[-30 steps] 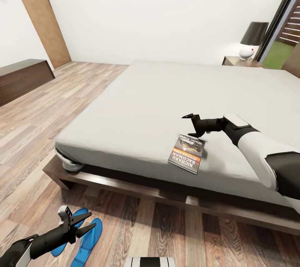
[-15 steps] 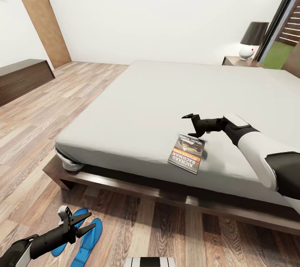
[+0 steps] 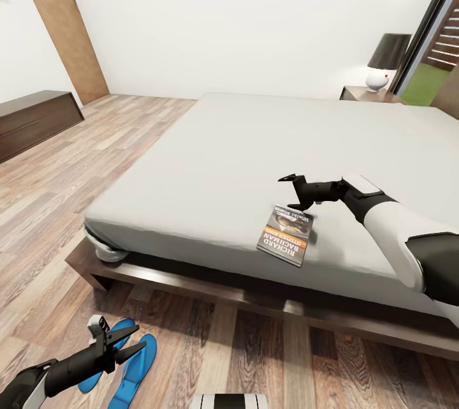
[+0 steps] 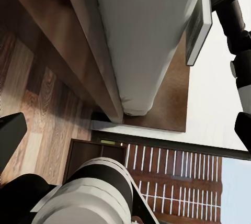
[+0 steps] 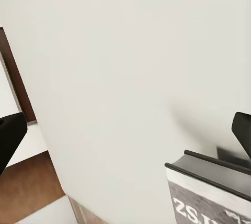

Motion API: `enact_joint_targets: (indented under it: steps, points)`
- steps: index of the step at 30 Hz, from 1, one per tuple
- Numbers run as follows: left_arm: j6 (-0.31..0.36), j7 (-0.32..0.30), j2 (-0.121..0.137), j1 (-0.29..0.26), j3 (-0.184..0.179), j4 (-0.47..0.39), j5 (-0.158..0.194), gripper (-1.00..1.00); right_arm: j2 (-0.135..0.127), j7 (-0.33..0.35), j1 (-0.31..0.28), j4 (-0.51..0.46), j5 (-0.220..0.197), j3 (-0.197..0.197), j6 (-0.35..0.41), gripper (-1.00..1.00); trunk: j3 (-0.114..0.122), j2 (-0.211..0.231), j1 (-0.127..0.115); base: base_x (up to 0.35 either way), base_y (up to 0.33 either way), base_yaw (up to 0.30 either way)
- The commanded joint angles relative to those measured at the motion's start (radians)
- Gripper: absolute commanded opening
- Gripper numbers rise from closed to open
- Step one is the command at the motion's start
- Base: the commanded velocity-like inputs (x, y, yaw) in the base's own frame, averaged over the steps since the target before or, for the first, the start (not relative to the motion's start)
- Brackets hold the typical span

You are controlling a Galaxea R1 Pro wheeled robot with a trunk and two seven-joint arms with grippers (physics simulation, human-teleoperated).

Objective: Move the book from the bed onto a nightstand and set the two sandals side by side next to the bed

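The book lies flat on the pale mattress of the bed, near its front edge. My right gripper hovers open just beyond the book's far end, with nothing between its fingers. The right wrist view looks past a dark fingertip at the book's corner. The two blue sandals lie side by side on the wood floor in front of the bed. My left gripper is open well clear of them, at about mattress height, holding nothing. A nightstand stands at the bed's far right corner.
A white lamp with a dark shade stands on the nightstand. A long low dark bench runs along the left wall, next to a brown door. The bed's dark wooden frame juts out low over the floor.
The left arm has drifted very slightly down and left. The right arm, book and sandals have not moved.
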Motion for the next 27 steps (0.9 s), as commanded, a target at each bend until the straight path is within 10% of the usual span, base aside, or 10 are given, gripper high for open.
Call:
enact_joint_targets:
  steps: [1, 27]
  points:
    - [0.011, -0.004, 0.001, 0.000, 0.001, 0.000, -0.001, 1.00, -0.001, -0.009, 0.000, -0.001, -0.005, 0.010, 0.003, 1.00, -0.001, 0.000, 0.000, 0.000, 0.000, 0.000]
    - [0.008, -0.004, 0.004, 0.000, 0.003, -0.001, -0.001, 1.00, -0.004, -0.011, 0.000, -0.007, -0.006, 0.013, 0.003, 1.00, 0.100, 0.006, -0.012, 0.000, 0.000, 0.000]
